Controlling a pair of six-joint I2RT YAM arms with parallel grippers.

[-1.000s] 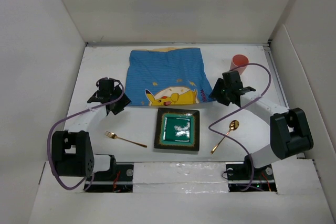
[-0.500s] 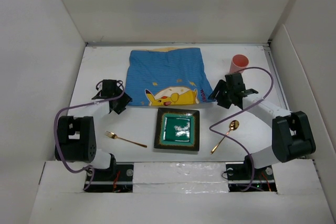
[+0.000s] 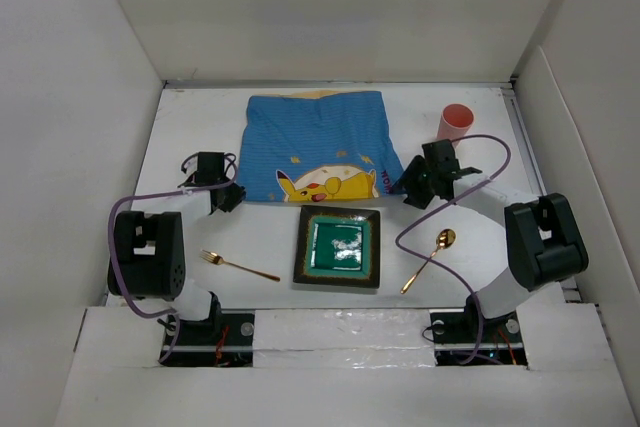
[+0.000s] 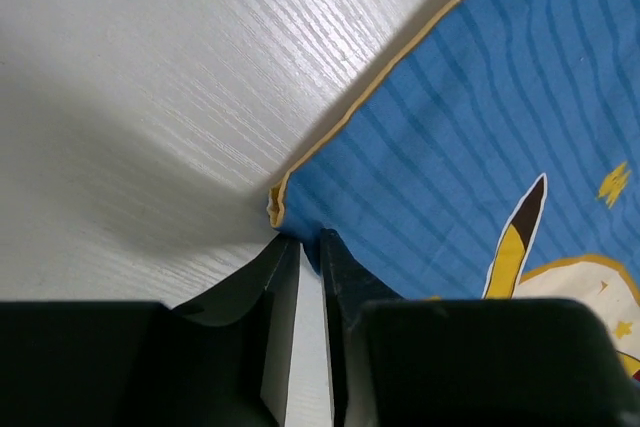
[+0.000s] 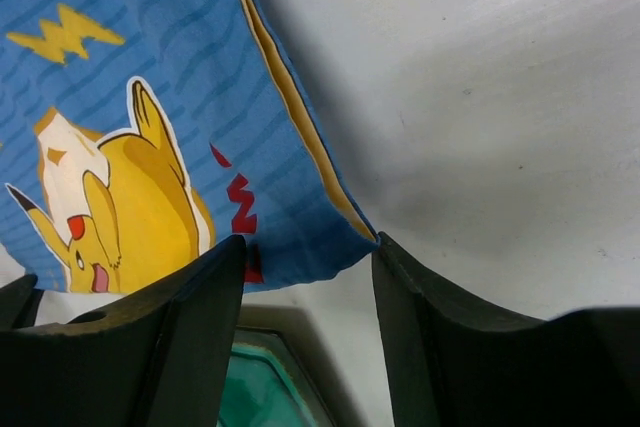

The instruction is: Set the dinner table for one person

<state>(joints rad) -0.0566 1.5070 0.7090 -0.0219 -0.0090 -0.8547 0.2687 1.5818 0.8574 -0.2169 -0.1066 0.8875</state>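
Observation:
The white dinner table [image 3: 200,137] carries a blue striped cloth mat [image 3: 320,142] with a yellow cartoon print at its back middle. My left gripper [image 3: 232,197] sits at the mat's near left corner. In the left wrist view its fingers [image 4: 275,287] stand narrow, and the tips pinch the mat's [image 4: 480,127] corner edge. My right gripper [image 3: 405,185] is at the near right corner. There its fingers [image 5: 200,307] stand wide apart, open, on either side of the mat's [image 5: 130,67] corner, low over the table [image 5: 480,97].
A green square plate [image 3: 338,247] lies just in front of the mat, its edge showing in the right wrist view [image 5: 270,377]. A gold fork [image 3: 240,266] lies left of it, a gold spoon [image 3: 430,257] right. A pink cup [image 3: 455,122] stands back right. White walls surround the table.
The left gripper has closed from half open down onto the mat's near left corner. Both arms have shifted a little toward the mat's near corners.

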